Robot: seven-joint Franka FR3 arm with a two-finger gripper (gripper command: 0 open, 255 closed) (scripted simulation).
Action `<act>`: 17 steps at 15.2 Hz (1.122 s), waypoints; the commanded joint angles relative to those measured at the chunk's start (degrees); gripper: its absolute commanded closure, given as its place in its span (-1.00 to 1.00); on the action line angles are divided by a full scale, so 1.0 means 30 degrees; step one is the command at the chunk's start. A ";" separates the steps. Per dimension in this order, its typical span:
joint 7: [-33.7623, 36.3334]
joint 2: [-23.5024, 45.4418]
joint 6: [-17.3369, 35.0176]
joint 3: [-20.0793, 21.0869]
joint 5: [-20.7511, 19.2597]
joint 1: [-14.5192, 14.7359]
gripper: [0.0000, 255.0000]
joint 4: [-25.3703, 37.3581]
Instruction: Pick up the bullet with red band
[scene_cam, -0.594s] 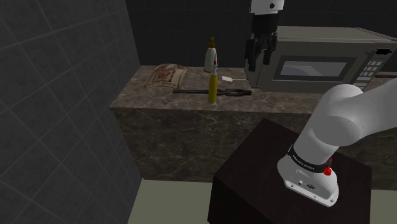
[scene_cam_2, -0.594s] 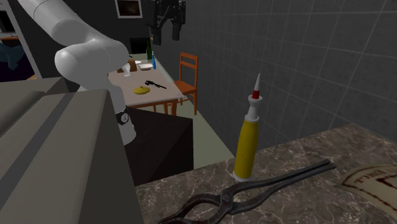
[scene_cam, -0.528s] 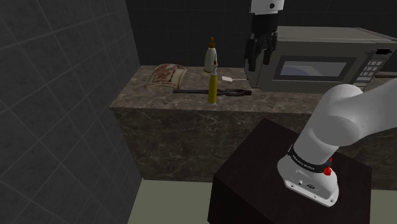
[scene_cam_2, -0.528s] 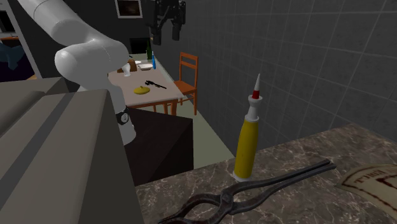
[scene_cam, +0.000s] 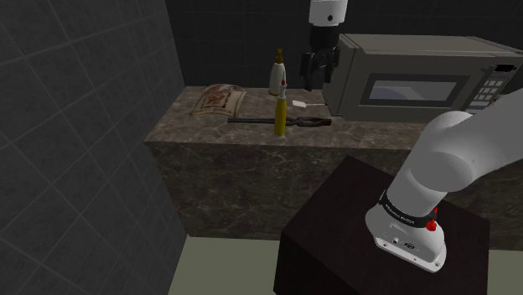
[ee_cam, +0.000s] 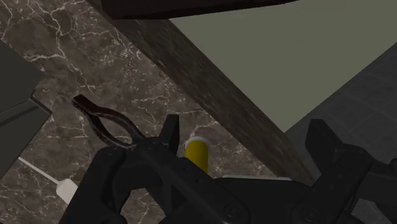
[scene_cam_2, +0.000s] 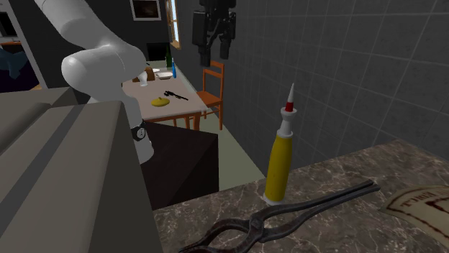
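The gripper hanging near the bullet, fingers spread.
Shoulder view: the gripper is hovering at upper centre, up-right of the yellow, red-banded bullet standing mid-frame on the marble tabletop beside dark pliers. Second exterior view: bullet right of centre, gripper at top. Wrist view: bullet is showing beside one finger.
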 commanded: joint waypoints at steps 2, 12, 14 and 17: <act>-0.0326 0.1596 0.1718 -0.0328 -0.0272 -0.0196 -1.00 0.0583; -0.1287 0.7479 0.6022 -0.1280 -0.0481 -0.0630 -1.00 0.4402; -0.1400 0.8120 0.6366 -0.1370 -0.0443 -0.0676 -1.00 0.4941; -0.1406 0.8290 0.7138 -0.1383 -0.0434 -0.0682 -1.00 0.4338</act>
